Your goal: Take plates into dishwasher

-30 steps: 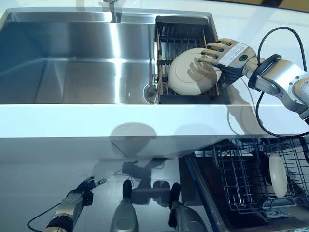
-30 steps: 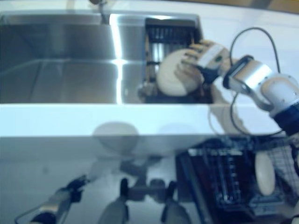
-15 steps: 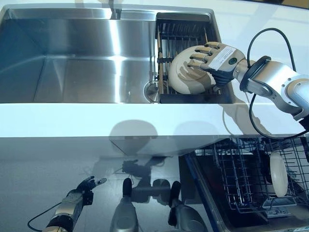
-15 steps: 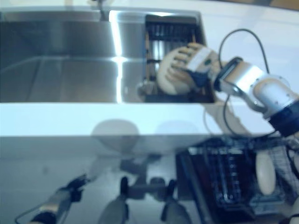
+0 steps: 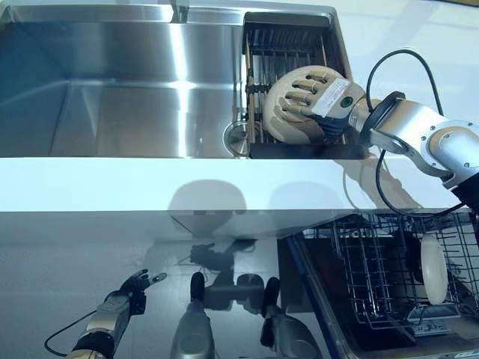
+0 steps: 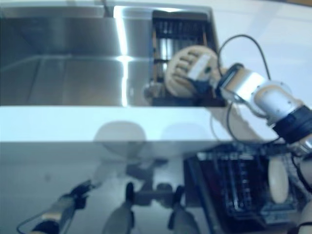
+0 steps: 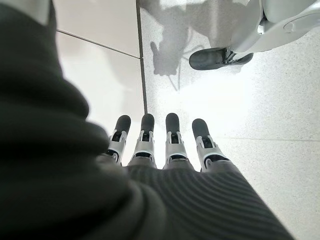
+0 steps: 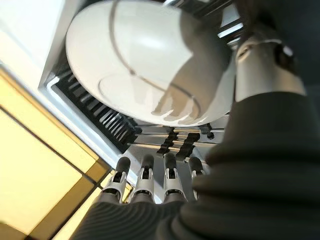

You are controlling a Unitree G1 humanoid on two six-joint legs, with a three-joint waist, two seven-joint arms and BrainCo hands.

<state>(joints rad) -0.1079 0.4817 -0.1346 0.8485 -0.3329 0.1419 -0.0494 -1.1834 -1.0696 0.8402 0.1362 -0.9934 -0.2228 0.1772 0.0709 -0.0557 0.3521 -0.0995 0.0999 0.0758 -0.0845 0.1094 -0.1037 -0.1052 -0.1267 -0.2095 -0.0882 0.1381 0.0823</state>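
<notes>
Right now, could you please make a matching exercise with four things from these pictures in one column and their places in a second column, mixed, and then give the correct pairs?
Things:
1. round cream plate under the right robot hand
2. oval cream plate standing on edge
3. left robot hand
4. round metal drain

Places:
A. in the wire dishwasher rack
B. low, over the floor in front of the counter
C. on the dark drying rack in the sink
D. on the bottom of the steel sink

Pairs: 1-C, 2-A, 3-B, 4-D
</notes>
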